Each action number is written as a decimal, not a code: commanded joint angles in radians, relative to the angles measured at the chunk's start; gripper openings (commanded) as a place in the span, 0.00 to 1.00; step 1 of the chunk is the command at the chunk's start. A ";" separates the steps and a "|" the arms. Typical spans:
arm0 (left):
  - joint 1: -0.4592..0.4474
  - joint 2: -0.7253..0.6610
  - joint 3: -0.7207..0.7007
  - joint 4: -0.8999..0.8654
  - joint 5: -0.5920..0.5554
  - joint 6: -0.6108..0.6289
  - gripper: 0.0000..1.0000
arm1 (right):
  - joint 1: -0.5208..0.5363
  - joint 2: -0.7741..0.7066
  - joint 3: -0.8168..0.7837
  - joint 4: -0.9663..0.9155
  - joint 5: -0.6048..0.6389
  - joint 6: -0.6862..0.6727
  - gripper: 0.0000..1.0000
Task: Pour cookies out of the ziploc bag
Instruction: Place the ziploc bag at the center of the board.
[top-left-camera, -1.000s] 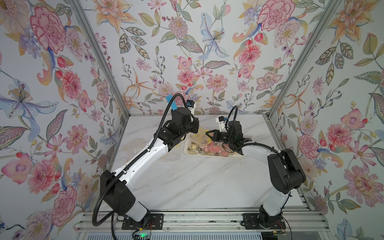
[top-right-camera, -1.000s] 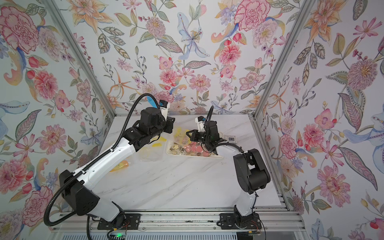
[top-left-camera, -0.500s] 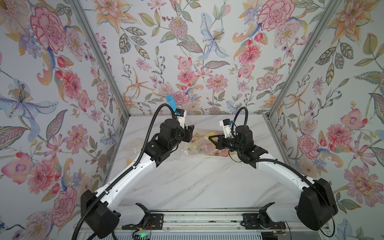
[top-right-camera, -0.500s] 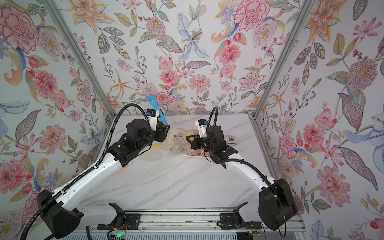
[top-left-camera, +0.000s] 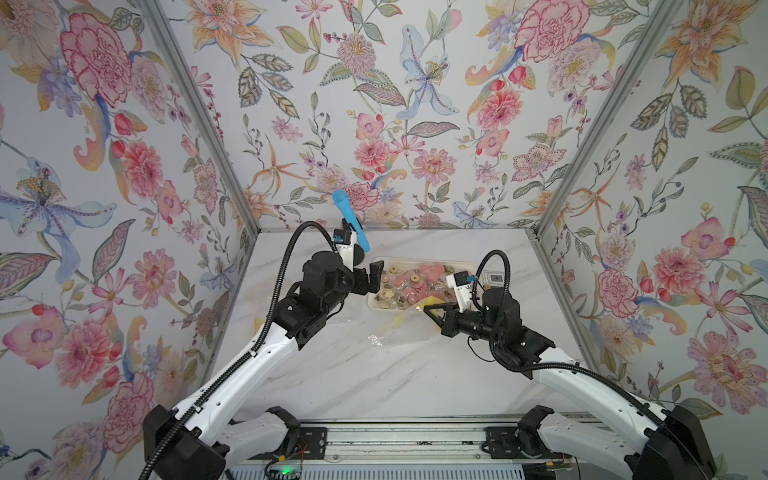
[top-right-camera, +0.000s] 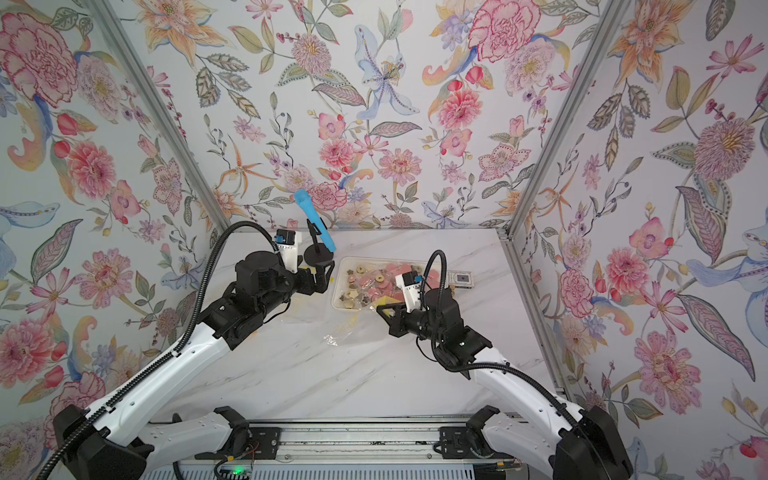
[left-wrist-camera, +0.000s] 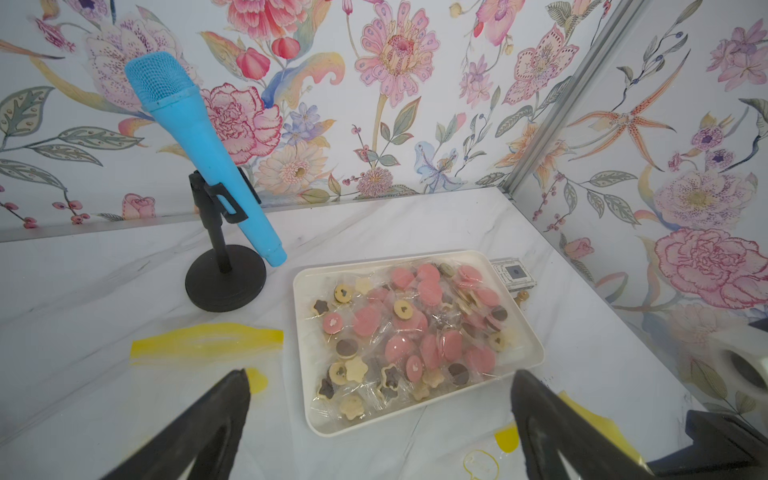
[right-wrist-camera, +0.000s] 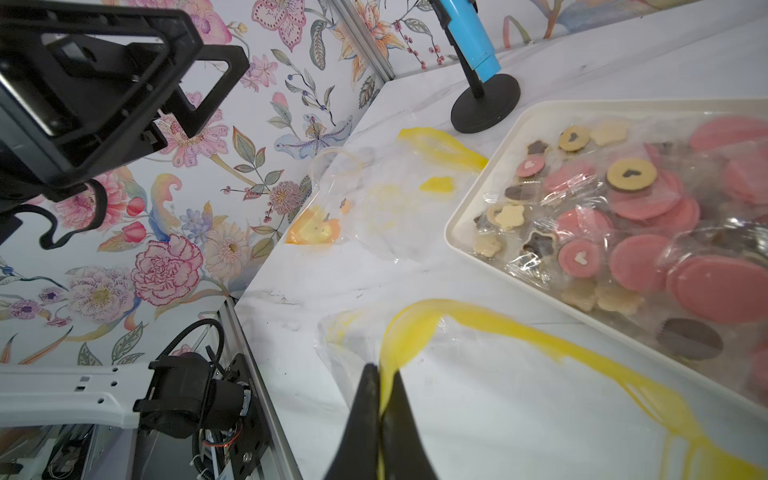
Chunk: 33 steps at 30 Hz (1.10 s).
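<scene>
Microphone (top-left-camera: 351, 218), blue, on its stand: upper centre-left. Your left gripper (top-left-camera: 371, 280): just below it, jaws spread wide, grasping nothing. Cookies (top-left-camera: 409, 282): heaped in the cream tray (top-left-camera: 424, 260), centre frame. Ziploc bag (top-left-camera: 395, 328): hanging limp in front of the tray, its yellow zip edge pinched in your clenched right gripper (top-left-camera: 427, 309), centre-right.

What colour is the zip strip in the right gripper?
Yellow zip strip; it shows best in the right wrist view.
</scene>
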 joint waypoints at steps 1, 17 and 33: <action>0.039 -0.048 -0.059 0.061 0.122 -0.074 1.00 | 0.008 0.007 -0.009 0.084 0.034 -0.026 0.00; 0.070 -0.099 -0.122 0.014 0.094 -0.057 1.00 | 0.099 0.015 -0.032 -0.095 0.184 -0.207 0.02; 0.105 -0.062 -0.130 0.017 0.064 -0.023 1.00 | 0.115 -0.134 -0.065 -0.320 0.273 -0.164 0.55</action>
